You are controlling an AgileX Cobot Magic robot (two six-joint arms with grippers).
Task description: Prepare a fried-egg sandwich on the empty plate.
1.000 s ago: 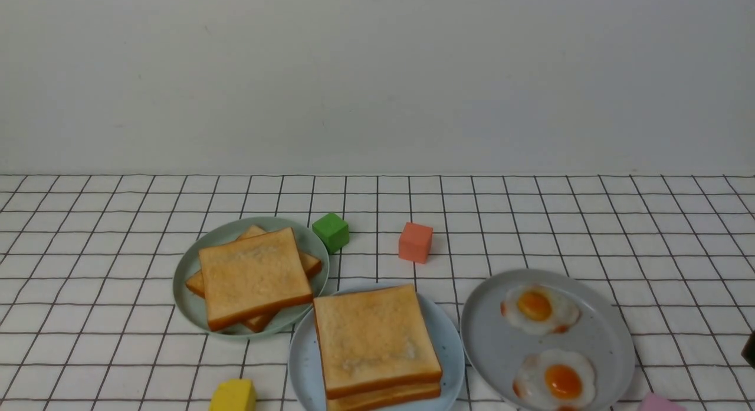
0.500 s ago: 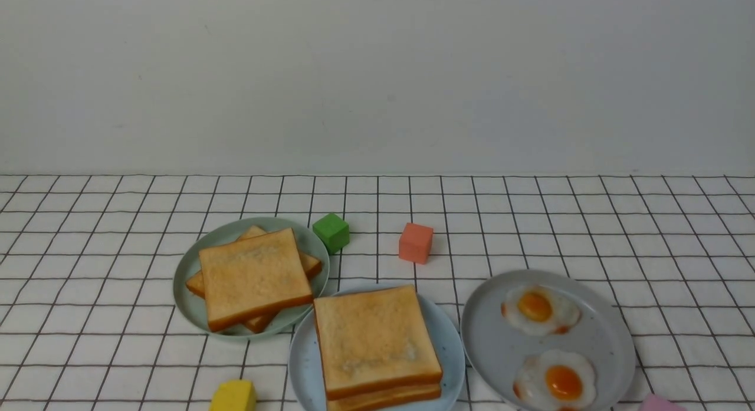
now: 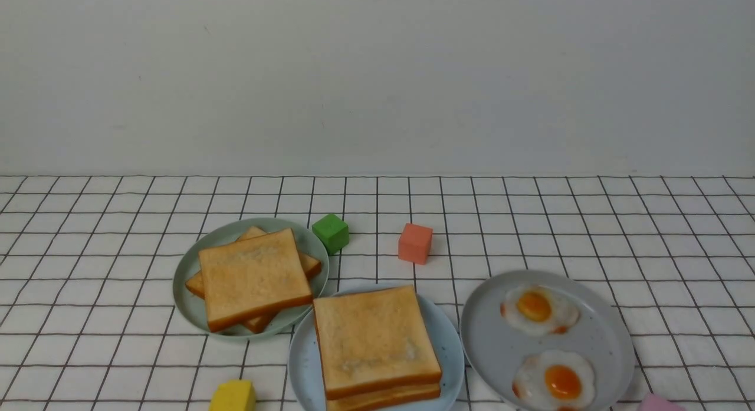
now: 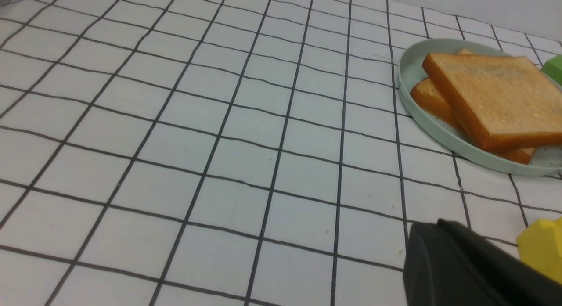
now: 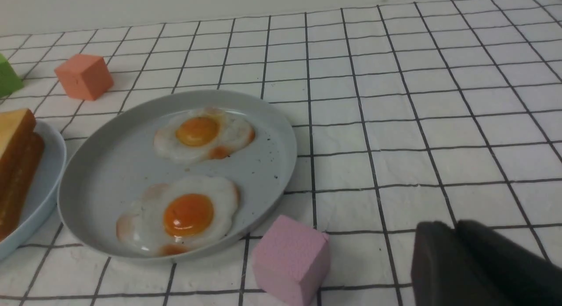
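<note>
With both arms clear of the bench, the fried-egg sandwich (image 3: pixel 377 346) rests centred on the plate (image 3: pixel 304 358) near the front edge, apparently complete; neither end effector's state can be determined.

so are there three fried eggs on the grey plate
No, the grey plate holds just two fried eggs, one beside the other.

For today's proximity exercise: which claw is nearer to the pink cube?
Right. The right claw sits just beside the pink cube; the left claw is across the table, by the yellow block.
</note>
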